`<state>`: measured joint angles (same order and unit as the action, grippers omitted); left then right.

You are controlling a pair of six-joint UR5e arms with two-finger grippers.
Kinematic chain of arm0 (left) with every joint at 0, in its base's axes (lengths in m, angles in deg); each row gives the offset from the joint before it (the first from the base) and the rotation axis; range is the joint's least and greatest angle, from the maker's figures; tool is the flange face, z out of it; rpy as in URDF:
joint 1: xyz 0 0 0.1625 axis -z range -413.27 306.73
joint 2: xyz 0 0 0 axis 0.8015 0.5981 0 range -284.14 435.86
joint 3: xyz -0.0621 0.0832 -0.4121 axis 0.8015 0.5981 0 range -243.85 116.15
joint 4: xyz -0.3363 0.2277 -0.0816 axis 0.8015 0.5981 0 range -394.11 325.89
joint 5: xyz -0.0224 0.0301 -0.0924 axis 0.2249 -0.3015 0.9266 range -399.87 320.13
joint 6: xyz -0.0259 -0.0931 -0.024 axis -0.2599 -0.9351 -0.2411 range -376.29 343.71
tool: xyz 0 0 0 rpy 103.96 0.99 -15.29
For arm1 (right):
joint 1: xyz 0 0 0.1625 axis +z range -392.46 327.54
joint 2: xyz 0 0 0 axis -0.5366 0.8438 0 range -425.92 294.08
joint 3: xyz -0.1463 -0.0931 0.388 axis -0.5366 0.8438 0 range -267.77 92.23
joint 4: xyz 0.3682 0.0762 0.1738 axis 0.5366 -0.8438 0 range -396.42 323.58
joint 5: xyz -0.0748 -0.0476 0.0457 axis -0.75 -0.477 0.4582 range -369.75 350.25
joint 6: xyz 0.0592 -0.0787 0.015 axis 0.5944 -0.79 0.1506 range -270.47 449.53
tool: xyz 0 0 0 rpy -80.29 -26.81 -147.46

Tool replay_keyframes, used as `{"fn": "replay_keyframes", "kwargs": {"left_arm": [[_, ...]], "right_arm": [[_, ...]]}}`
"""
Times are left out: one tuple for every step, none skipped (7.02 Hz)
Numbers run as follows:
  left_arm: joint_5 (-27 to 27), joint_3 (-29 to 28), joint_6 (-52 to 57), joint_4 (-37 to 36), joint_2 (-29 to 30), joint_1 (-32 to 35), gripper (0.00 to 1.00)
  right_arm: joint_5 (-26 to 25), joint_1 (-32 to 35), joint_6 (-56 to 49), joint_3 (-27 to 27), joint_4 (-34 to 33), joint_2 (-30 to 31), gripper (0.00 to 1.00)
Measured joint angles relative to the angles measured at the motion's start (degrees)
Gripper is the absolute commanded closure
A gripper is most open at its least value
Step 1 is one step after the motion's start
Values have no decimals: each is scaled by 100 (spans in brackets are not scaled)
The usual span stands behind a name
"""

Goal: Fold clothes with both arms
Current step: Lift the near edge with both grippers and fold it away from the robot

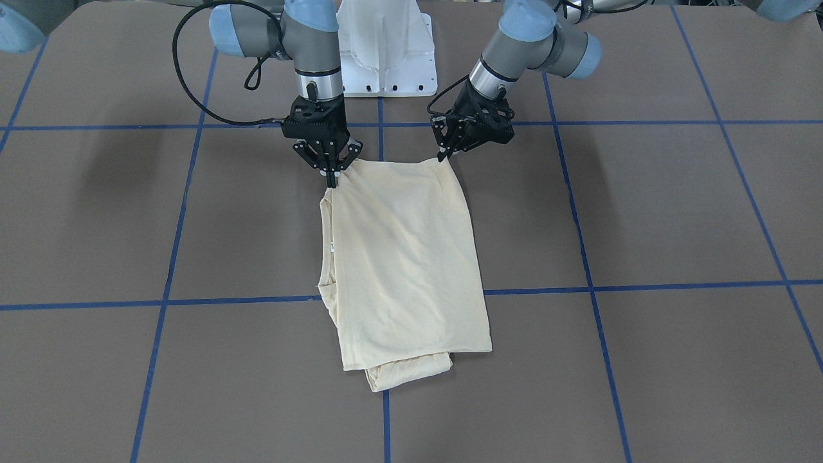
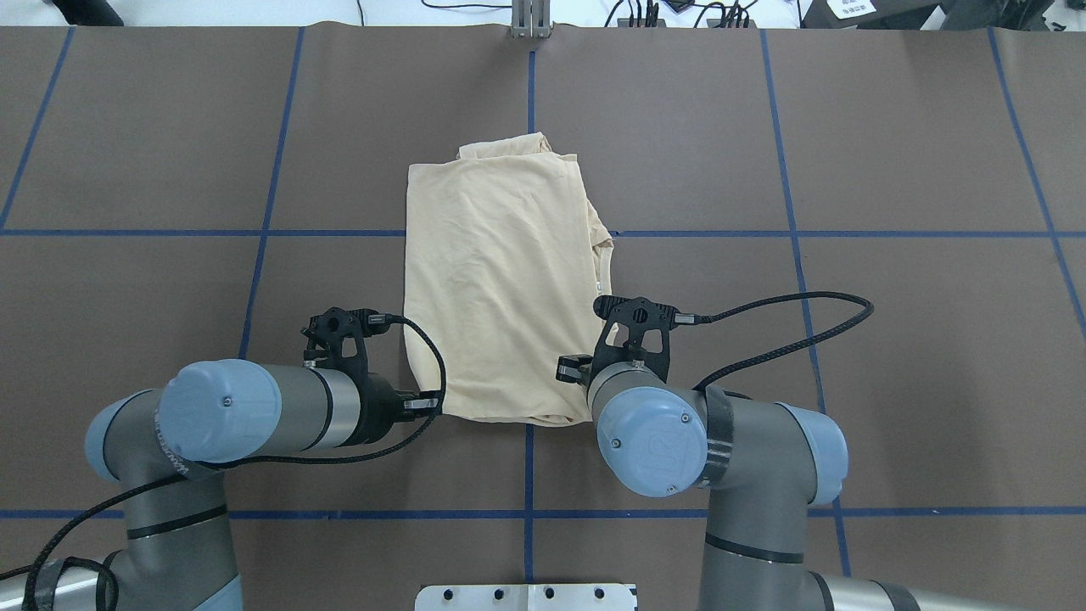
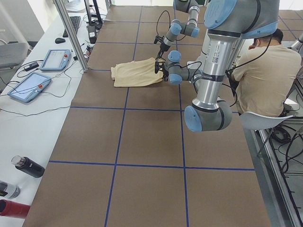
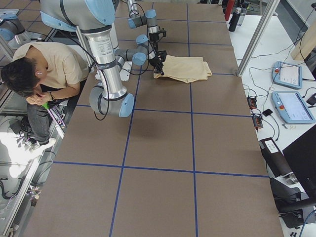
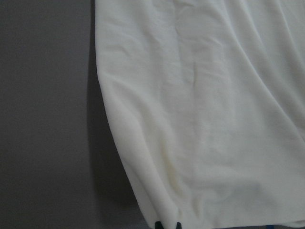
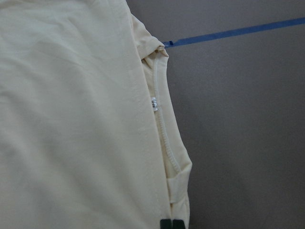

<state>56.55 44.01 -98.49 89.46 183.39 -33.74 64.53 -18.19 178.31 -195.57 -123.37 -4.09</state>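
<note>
Pale cream-yellow thin T-shirt [image 1: 411, 257], folded to a long rectangle, lies mid-table on the brown matte table cover [image 1: 643, 212]. It sits across a crossing of blue tape grid lines [image 1: 643, 286]. Plain side up; no print shows.

- Black two-finger right gripper [image 1: 331, 175]: clenched on the shirt's near corner at the neck side. In the wrist view its fingertips [image 6: 166, 224] sit pressed together at the cloth edge.
- Black two-finger left gripper [image 1: 443, 154]: pinching the other near corner. Fingertips [image 5: 158, 224] are just visible at the hem, close together on the cloth.
- Ribbed round neck [image 6: 164, 133] and small white label [image 6: 154, 103] peek out along the right-hand fold.
- A folded bundle, probably the sleeves [image 1: 405, 373], pokes out under the far end.

Obstructions: from overhead, both wrists and their light-blue joint caps [image 2: 653, 441] cover the held corners. A looping black cable [image 2: 789, 331] hangs over the table beside the shirt.

Surroundings:
- White pedestal base [image 1: 386, 58] between the arms.
- Seated person in a beige top [image 3: 255, 80] behind the robot, head down.
- Two blue-framed teach pendants [image 3: 56, 59] on the white side bench.
- Silver metal post [image 3: 71, 35] at the table edge.
- Dark bottle [image 3: 28, 166] and red bottle [image 3: 12, 208] standing on the same bench, well apart from the shirt.
</note>
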Motion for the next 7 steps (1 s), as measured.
{"fn": "replay_keyframes", "kwargs": {"left_arm": [[13,376,-75,-95,-104,-13,100],[20,875,-214,-243,-288,-47,100],[26,1424,-354,-524,-463,-123,100],[61,1867,-471,-901,-527,-212,100],[161,2092,-518,-1202,-488,-252,100],[264,2038,-515,-1351,-365,-229,100],[304,1738,-469,-1407,-135,-105,100]], "right_arm": [[-4,-174,-4,-521,-331,123,100],[-16,-394,18,-1065,-722,237,100],[-29,-599,45,-1574,-1134,315,100],[-34,-725,58,-1929,-1441,350,100],[-36,-764,53,-2060,-1593,359,100],[-33,-702,24,-2011,-1641,347,100],[-21,-538,-17,-1849,-1641,326,100]]}}
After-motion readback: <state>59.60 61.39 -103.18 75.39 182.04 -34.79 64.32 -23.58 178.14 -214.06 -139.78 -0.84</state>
